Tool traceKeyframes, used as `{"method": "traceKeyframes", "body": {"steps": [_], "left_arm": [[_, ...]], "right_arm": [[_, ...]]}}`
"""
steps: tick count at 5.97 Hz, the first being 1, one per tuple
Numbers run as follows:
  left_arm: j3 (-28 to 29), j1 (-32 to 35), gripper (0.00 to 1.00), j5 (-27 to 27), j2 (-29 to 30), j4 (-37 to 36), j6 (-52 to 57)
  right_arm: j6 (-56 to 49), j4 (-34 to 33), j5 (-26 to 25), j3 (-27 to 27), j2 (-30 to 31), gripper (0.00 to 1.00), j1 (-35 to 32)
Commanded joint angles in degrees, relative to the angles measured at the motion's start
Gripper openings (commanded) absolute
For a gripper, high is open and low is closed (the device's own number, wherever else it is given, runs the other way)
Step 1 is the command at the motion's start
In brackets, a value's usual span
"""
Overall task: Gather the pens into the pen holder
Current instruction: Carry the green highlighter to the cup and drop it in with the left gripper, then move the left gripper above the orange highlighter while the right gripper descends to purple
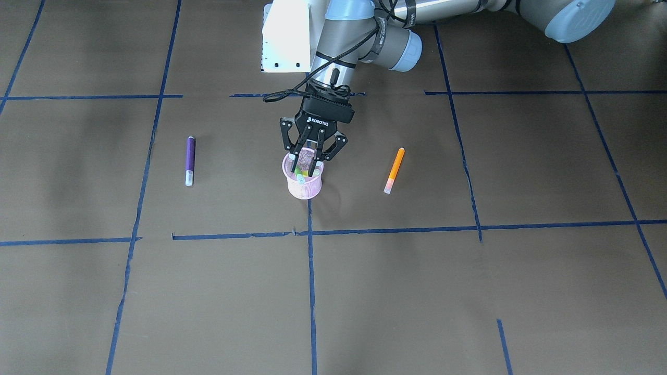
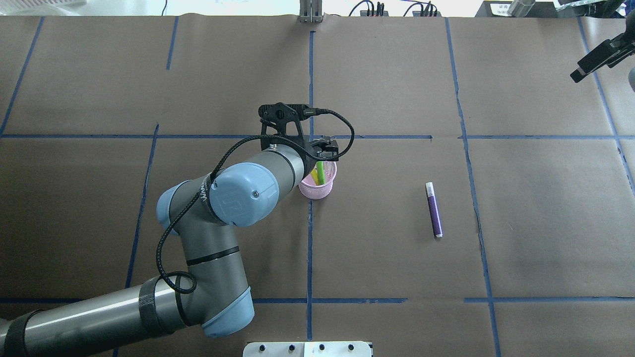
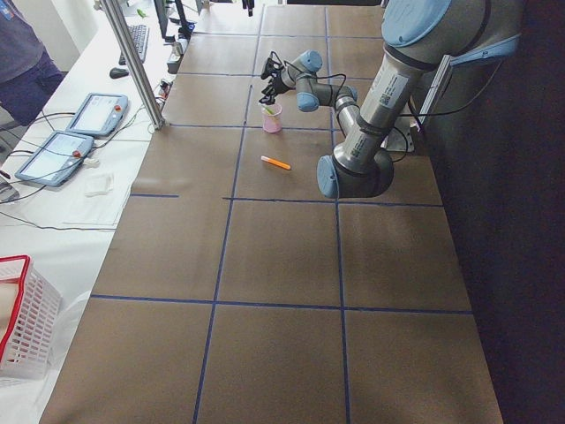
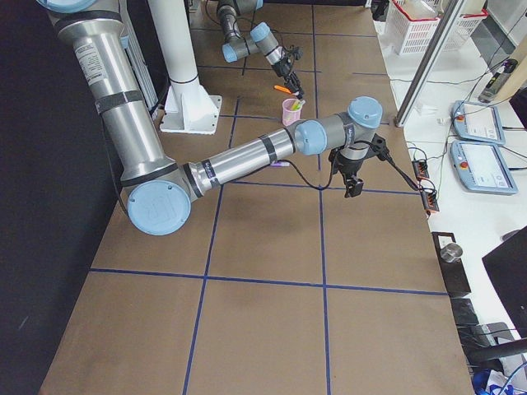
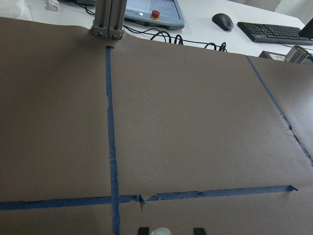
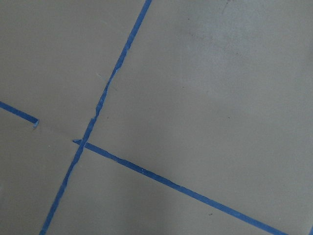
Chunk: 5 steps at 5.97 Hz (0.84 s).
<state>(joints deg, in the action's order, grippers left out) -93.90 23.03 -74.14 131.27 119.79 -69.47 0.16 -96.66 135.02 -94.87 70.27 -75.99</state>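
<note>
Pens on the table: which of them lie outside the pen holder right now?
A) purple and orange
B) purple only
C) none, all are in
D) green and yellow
A: the purple pen and the orange pen lie flat on the table, one on either side of the pen holder.

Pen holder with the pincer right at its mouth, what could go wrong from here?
The left pincer sits at the rim of the pen holder, so lifting off-line could snag the mesh and tip the small cup. The green pen sticks up past the rim beside it and might get dragged out.
</note>
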Motion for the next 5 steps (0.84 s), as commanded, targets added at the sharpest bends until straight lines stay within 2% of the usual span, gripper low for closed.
{"method": "traceKeyframes", "body": {"steps": [1,3,4,5], "left_arm": [[-4.1,3.0,1.00,-10.1,-1.8,-1.1,0.1],[-4.9,7.1,1.00,-22.5,-4.0,-6.8,0.0],[-6.6,8.7,1.00,-27.6,-5.8,-13.6,0.0],[-7.8,10.6,1.00,-32.5,-8.4,-16.2,0.1]], "right_arm": [[10.0,0.1,-0.2,-3.7,0.0,1.00,3.2],[22.6,0.1,-1.2,-8.2,0.0,0.99,9.4],[29.9,0.1,-5.0,-11.5,0.0,0.99,14.2],[37.6,0.1,-9.6,-14.2,0.0,0.99,19.9]]}}
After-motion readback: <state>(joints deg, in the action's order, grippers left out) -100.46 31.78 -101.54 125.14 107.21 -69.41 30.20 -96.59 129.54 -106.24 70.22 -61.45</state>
